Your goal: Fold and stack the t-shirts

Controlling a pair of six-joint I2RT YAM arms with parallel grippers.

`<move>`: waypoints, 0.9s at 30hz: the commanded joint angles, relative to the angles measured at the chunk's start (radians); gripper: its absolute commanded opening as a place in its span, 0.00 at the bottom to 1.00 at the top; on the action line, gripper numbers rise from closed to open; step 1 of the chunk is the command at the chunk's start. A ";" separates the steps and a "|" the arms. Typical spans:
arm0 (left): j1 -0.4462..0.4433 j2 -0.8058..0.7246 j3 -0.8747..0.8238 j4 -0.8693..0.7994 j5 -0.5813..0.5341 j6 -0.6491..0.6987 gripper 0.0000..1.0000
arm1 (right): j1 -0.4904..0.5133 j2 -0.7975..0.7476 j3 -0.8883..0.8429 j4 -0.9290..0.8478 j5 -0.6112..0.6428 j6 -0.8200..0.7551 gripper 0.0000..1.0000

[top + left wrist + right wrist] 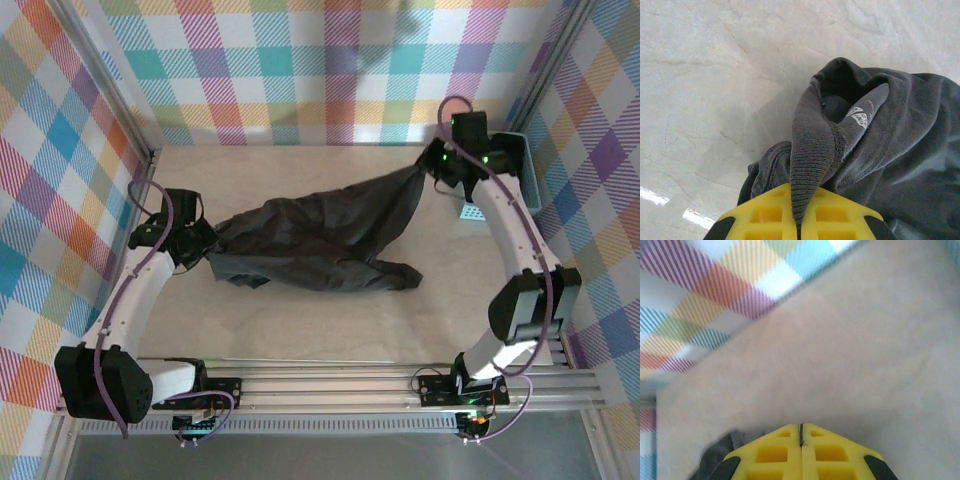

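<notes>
Top view: one dark t-shirt (320,240) is strung between both grippers. The left gripper (205,248) has one end, lifted clear of the surface (300,330). The right gripper (432,172) has the other end, with the fabric drawn up to a narrow point at its tip. The rest of the shirt sags and lies crumpled on the surface between them, one fold trailing toward the arm bases. A light blue basket (530,185) sits just beside the right gripper, on its outer side.

Left wrist view adds detail: the yellow fingers (765,217) are pinched together on the ribbed collar (807,165), which runs straight out from the tip and loops open ahead. A white neck label (860,117) sits inside the loop, ahead and right of the tip. The shirt body bunches to the right of the gripper, with bare surface left and ahead.

Right wrist view: the fingers (770,452) are closed to a hairline seam, too tight to see fabric in the pinch. A blurred dark scrap of shirt sits below-left of the tip. Ahead are bare surface and the plaid wall (700,295). The top view is what shows this grip is on the shirt.
</notes>
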 commanded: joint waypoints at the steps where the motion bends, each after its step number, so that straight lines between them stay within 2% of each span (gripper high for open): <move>1: 0.022 -0.003 -0.018 -0.030 -0.017 0.012 0.00 | -0.014 0.161 0.159 -0.141 -0.036 -0.025 0.35; 3: 0.024 0.011 -0.033 -0.019 0.001 0.014 0.00 | -0.014 0.207 0.159 -0.204 -0.041 -0.041 0.70; 5: 0.025 0.023 -0.043 -0.008 0.025 0.017 0.00 | -0.014 0.156 0.021 -0.171 -0.021 -0.048 0.72; 9: 0.026 0.036 -0.064 0.012 0.039 0.016 0.00 | -0.012 -0.093 -0.386 -0.038 0.012 -0.023 0.68; 14: 0.027 0.048 -0.083 0.029 0.047 0.021 0.00 | 0.023 -0.387 -0.826 -0.045 0.052 0.123 0.54; 18: 0.026 0.047 -0.088 0.038 0.055 0.018 0.00 | 0.030 -0.623 -1.127 -0.016 0.008 0.290 0.41; 21: 0.027 0.046 -0.089 0.039 0.052 0.022 0.00 | 0.031 -0.684 -1.236 0.062 -0.073 0.362 0.39; 27: 0.027 0.052 -0.089 0.038 0.057 0.025 0.00 | 0.031 -0.585 -1.246 0.174 -0.156 0.399 0.42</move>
